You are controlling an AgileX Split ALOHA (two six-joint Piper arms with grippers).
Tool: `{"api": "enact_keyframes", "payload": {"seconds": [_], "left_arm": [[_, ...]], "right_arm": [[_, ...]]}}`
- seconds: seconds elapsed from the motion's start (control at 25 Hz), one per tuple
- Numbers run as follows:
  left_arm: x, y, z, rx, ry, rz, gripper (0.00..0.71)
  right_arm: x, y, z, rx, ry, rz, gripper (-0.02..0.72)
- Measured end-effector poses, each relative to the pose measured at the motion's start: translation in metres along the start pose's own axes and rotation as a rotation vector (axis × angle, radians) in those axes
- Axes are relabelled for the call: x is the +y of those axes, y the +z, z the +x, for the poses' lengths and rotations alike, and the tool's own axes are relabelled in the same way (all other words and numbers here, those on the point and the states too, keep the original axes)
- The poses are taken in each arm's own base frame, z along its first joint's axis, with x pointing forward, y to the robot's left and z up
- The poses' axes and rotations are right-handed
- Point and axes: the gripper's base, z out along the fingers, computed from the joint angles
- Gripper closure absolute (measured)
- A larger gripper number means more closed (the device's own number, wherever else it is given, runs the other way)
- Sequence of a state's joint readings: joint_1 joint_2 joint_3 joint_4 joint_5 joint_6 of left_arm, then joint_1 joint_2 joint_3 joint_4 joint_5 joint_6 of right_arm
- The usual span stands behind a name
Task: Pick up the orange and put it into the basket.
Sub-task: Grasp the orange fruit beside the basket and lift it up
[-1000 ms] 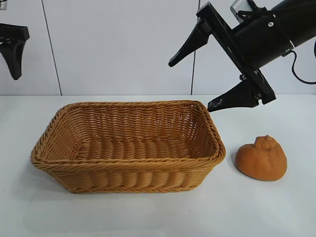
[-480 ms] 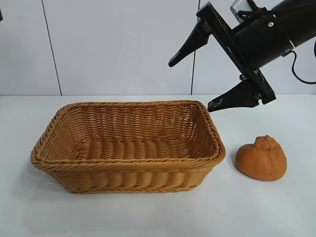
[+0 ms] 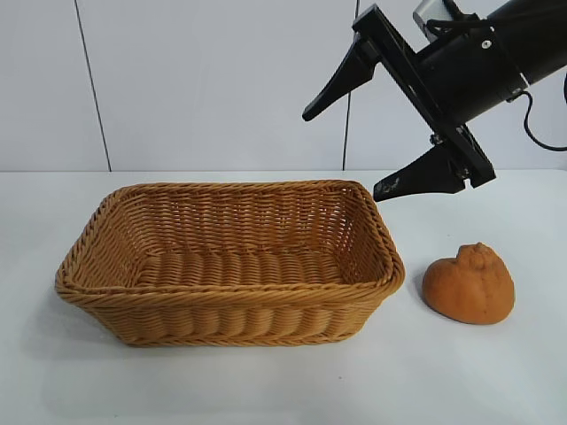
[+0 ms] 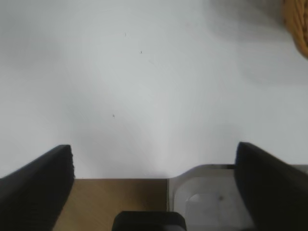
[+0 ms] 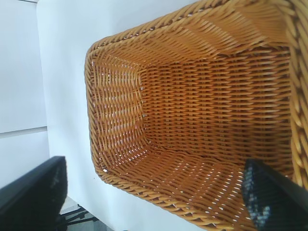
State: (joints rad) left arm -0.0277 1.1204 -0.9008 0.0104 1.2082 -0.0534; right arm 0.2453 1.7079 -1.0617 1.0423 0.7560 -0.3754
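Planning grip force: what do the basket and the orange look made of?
The basket: woven wicker, tan-brown, slightly glossy strands with a braided rim. The orange: matte, dull-orange, lumpy wrinkled skin with a puckered knob; whether real or replica is unclear.

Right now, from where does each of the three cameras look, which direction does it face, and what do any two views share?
Exterior view: sits on the robot's side, looking slightly down, facing the back wall; shows the wicker basket, the orange right of it, and the open right gripper raised above.
Left wrist view: looks down on the bare white table; the open left gripper frames the bottom, a basket corner at the edge.
Right wrist view: looks down into the basket; the right gripper's dark fingers frame it.
Shared: all three views show the basket.
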Motion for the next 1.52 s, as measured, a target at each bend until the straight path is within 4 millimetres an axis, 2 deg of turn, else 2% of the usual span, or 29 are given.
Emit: {"api": "enact_keyframes", "payload": {"seconds": [0.36,0.56,0.92,1.2,1.4,1.52], "left_arm": [[0.004,0.000,0.090,-0.209,-0.001,0.011,0.065],[0.005,-0.003,0.122,-0.374,-0.005,0.029,0.065],[0.006,-0.017,0.155,-0.640,-0.009,0.054,0.065],[0.008,-0.027,0.185,-0.845,-0.009,0.066,0.065],[0.008,-0.027,0.189,-0.866,-0.009,0.067,0.065],[0.008,-0.027,0.189,-0.866,-0.009,0.067,0.065]], "right_arm": [[0.000,0.000,0.001,0.010,-0.002,-0.002,0.029],[0.000,0.000,0.001,0.016,-0.002,-0.004,0.029],[0.001,-0.003,0.004,0.034,-0.053,0.013,0.029],[0.010,-0.016,-0.002,0.082,-0.130,0.091,0.029],[0.015,-0.029,-0.013,0.097,-0.183,0.199,0.029],[0.011,-0.036,-0.016,0.112,-0.207,0.315,0.029]]}}
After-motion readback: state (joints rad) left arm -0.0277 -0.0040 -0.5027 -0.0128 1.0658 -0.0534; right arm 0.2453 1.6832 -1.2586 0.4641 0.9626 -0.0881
